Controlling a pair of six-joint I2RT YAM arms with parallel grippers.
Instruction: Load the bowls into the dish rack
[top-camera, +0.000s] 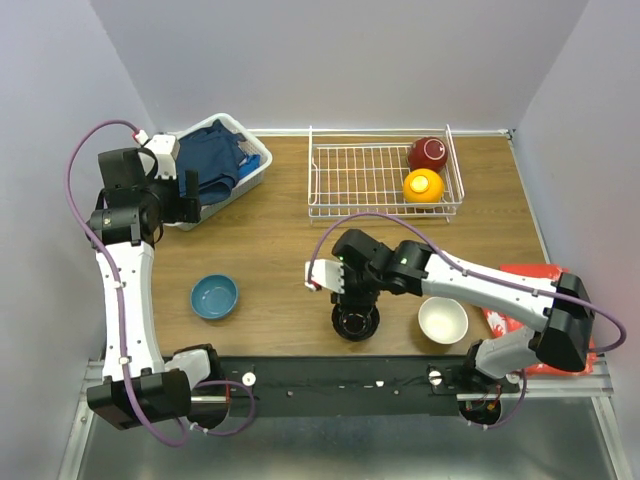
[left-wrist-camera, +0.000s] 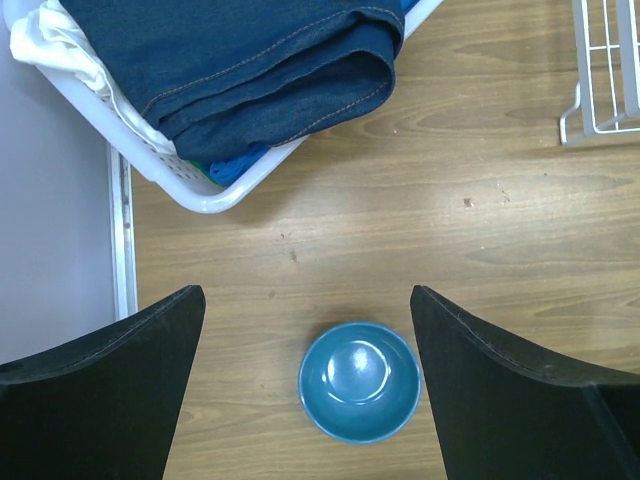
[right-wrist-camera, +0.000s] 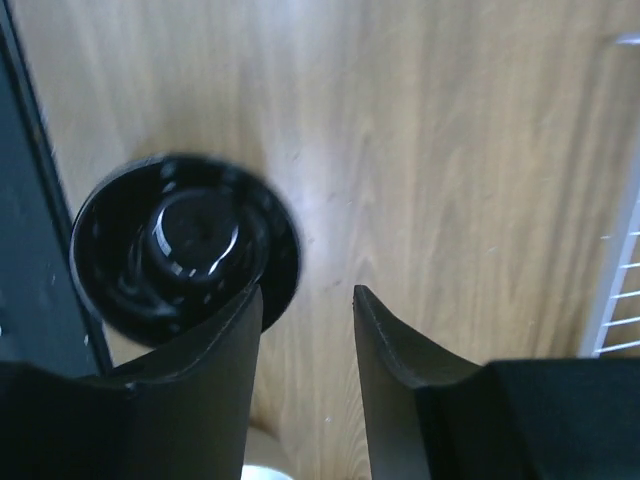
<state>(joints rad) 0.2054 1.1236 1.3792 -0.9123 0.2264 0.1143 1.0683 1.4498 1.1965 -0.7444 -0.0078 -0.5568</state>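
Hovering over the near middle of the counter (top-camera: 270, 240), the right pincer (right-wrist-camera: 307, 292) has its two dark fingers parted, and bare wood, a black bowl's rim and part of a white bowl show in the gap between them. In its wrist view the glossy black bowl (right-wrist-camera: 180, 245) lies mostly to the left of that gap, its rim partly covered by the left finger; whether finger and rim touch cannot be told. From above, the same black bowl sits at the near edge of the counter, right under the right arm's wrist, with a white bowl (top-camera: 442, 320) just to its right. The blue bowl (top-camera: 214, 296) stands alone on the near left, well apart from both. The left pincer (left-wrist-camera: 308, 290) is spread wide, high over the far left of the counter, and its wrist camera looks straight down at the blue bowl, which appears between the two fingers and is clear of both. The dish rack (top-camera: 350, 175), a white wire basket, lies at the far middle to right; at its right end are a maroon bowl (top-camera: 428, 153) on the far side and an orange bowl (top-camera: 423, 185) just nearer. A white plastic basket (top-camera: 255, 165) holding folded denim cloth (top-camera: 210, 155) stands in the far left corner, and a red item (top-camera: 500, 318) lies at the right edge, partly hidden by the right arm.
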